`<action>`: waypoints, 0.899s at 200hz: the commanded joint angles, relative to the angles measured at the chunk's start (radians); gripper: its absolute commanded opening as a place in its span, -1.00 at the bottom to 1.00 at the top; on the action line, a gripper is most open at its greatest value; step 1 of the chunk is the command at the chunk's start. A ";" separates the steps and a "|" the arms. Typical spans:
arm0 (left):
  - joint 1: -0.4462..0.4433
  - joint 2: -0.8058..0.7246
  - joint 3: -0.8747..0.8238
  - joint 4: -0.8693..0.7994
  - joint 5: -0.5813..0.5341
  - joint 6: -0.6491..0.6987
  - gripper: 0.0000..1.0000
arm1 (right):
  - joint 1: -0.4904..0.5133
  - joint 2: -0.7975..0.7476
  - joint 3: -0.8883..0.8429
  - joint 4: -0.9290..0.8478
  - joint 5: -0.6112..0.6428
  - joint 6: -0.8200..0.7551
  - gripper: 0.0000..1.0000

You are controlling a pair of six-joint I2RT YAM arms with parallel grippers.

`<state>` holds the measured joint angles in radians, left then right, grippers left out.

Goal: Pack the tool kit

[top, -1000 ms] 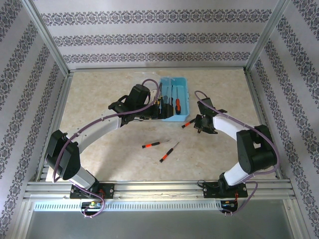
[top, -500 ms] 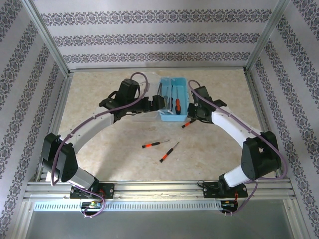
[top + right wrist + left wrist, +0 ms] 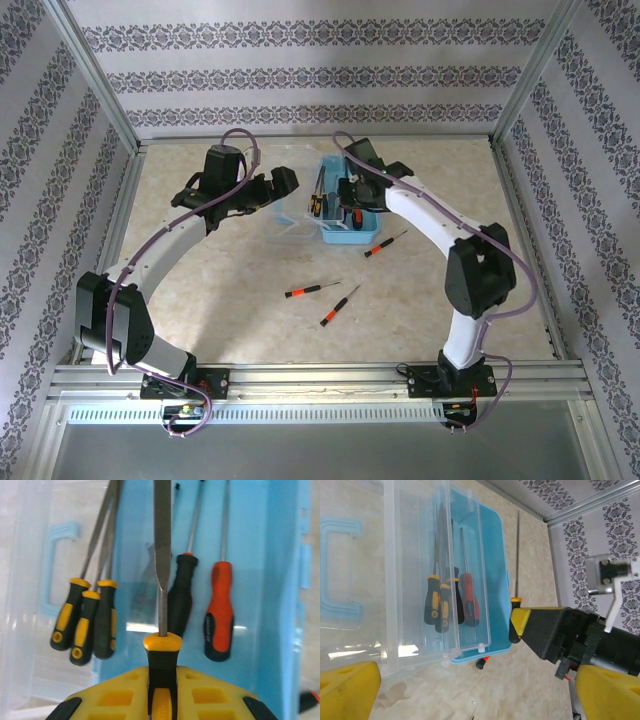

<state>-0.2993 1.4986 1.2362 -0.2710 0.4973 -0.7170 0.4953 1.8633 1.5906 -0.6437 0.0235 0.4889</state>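
— Inside the blue plastic case [image 3: 260, 555], far centre of the table [image 3: 200, 290]?
— Holds screwdrivers [image 3: 95, 625] side by side, handles yellow-and-black, black, red. Lies beside its clear lid [image 3: 405, 555], flipped open.
— And at the grippers?
— Clamped in the right gripper [image 3: 161, 700], a flat-bladed tool [image 3: 161, 555] over the case; left gripper [image 3: 476, 680] spread wide, empty. Scattered on the beige marbled top, three slim screwdrivers [image 3: 312, 289]; striped floral wallpaper [image 3: 300, 80] around.

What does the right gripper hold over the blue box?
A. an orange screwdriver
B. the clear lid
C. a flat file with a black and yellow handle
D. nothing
C: in the right wrist view the right gripper has its jaws shut on the black and yellow handle of the flat file, whose blade points out over the blue box.
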 commanded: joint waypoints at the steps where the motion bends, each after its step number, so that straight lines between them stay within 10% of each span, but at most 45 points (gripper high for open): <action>1: 0.012 -0.025 -0.012 0.045 0.019 -0.014 1.00 | 0.026 0.064 0.085 -0.060 -0.031 -0.031 -0.64; 180: 0.024 -0.034 -0.007 0.049 0.038 -0.019 1.00 | 0.025 0.175 0.140 -0.054 -0.028 0.017 -0.52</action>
<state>-0.2935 1.4986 1.2362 -0.2550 0.5198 -0.7269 0.5255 2.0338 1.7199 -0.6918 -0.0166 0.4919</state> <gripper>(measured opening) 0.998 0.241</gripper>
